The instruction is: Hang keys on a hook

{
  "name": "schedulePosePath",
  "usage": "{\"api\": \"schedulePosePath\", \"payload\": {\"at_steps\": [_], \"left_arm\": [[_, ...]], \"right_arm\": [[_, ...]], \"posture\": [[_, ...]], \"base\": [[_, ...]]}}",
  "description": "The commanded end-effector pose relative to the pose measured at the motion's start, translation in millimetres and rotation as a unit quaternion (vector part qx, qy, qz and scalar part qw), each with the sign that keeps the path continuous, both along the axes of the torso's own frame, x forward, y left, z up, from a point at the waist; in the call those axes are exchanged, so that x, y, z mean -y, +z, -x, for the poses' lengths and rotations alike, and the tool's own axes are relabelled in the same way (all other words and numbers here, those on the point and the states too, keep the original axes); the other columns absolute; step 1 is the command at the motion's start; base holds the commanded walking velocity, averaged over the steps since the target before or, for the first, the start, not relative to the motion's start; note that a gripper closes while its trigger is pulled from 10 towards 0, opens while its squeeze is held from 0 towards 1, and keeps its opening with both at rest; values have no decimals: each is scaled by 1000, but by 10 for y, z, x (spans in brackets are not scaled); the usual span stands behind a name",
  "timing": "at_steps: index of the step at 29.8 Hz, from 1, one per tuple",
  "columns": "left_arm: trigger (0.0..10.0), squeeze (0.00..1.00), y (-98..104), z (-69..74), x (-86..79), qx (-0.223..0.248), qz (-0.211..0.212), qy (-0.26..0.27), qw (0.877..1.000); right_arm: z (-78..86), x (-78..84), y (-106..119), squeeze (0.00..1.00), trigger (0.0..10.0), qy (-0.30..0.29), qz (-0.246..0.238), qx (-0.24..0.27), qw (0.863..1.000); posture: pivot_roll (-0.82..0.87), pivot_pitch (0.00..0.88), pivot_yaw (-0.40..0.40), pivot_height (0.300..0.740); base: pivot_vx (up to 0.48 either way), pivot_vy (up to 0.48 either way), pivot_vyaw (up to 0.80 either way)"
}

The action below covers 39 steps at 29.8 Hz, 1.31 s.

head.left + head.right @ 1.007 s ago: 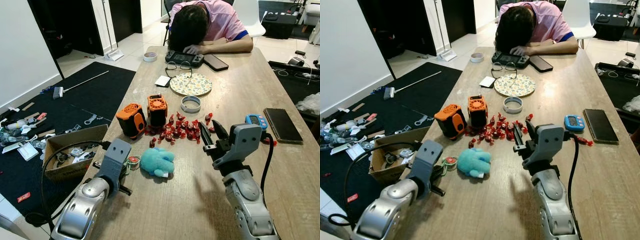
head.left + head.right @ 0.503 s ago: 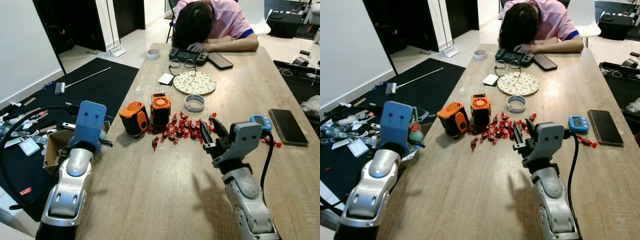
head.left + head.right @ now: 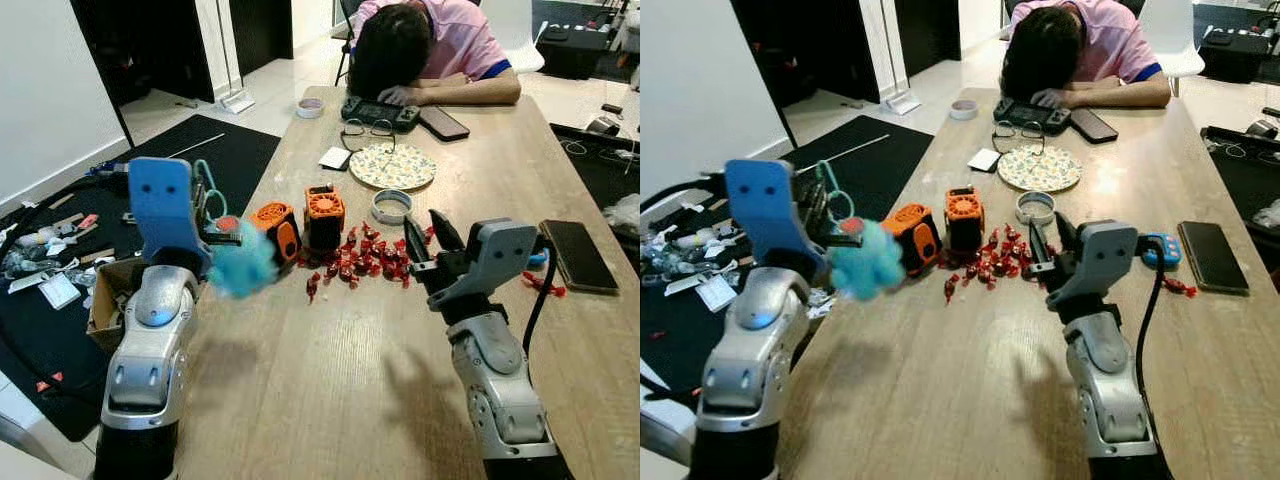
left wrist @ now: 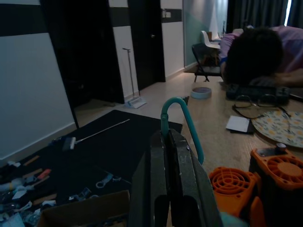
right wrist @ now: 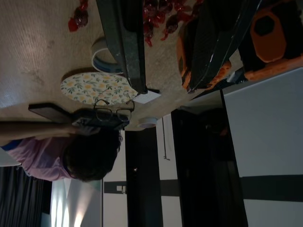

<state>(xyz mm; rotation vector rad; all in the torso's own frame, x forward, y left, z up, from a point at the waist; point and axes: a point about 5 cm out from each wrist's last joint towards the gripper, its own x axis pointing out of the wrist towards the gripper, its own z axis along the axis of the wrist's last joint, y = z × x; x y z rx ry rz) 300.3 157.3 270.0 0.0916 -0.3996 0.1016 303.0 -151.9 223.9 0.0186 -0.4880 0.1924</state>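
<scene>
Left end effector (image 4: 166, 142) raised above the bench's (image 3: 330, 390) left edge, fingers pressed together on the teal loop (image 4: 182, 124) of the keys. A blurred teal plush charm (image 3: 243, 267) hangs from it beside the wrist; a red tag (image 3: 227, 224) sits just above the charm.

Left wrist view: loop rises out of the clamped fingertips, curving over to one side; the plush is barely visible at the frame's lower edge. Head views give the plush clearly, off the bench surface, in front of the orange gadget (image 3: 274, 229).

Right end effector (image 3: 425, 245) held over the bench near the red sweets (image 3: 355, 262), fingers spread apart, nothing between them. Right wrist view looks past those parted fingers to a flowered plate (image 5: 97, 88), glasses (image 5: 111, 111) and a person (image 3: 425, 50) slumped at the far end.
</scene>
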Motion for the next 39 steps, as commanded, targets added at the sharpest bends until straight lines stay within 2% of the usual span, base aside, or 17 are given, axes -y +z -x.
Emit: {"api": "schedulePosePath", "payload": {"at_steps": [1, 3, 7, 18, 21, 26, 32, 39], "left_arm": [[10000, 0, 54, 53, 23, 44, -51, 36, 997], [10000, 0, 61, 75, 38, 63, -91, 61, 992], [10000, 0, 49, 82, 77, 79, -116, 79, 987], [10000, 0, 10, 81, 71, 107, -150, 112, 977], [10000, 0, -43, 85, 45, 110, -165, 134, 971], [10000, 0, -100, 78, 26, 101, -174, 146, 969], [10000, 0, -183, 60, 4, 79, -140, 120, 980], [10000, 0, -205, 67, 10, 77, -145, 119, 979]], "right_arm": [[-3, 20, 12, 0, 10000, -16, -10, 8, 1000], [3, 33, 32, 0, 10000, -29, -19, 13, 999], [12, 48, 36, 0, 10000, -39, -25, 13, 999], [45, -20, -30, 0, 10000, -21, -20, 1, 1000], [50, -59, -61, 0, 10000, -15, -21, -3, 1000], [35, -89, -74, 0, 10000, -7, -20, -5, 1000], [-7, -126, -97, 0, 10000, 2, -22, -7, 1000], [-17, -155, -117, 0, 10000, 7, -24, -9, 1000]], "posture": [[74, 126, 37, 740], [73, 123, 29, 740], [67, 116, 28, 740], [42, 75, 27, 740], [42, 60, 21, 740], [50, 38, 10, 740], [67, 16, 9, 740], [78, 21, 8, 740]], "base": [[0, 0, 0], [0, 0, 0], [0, 0, 0], [0, 0, 0], [0, 0, 0], [0, 0, 0], [0, 0, 0], [0, 0, 0]]}}
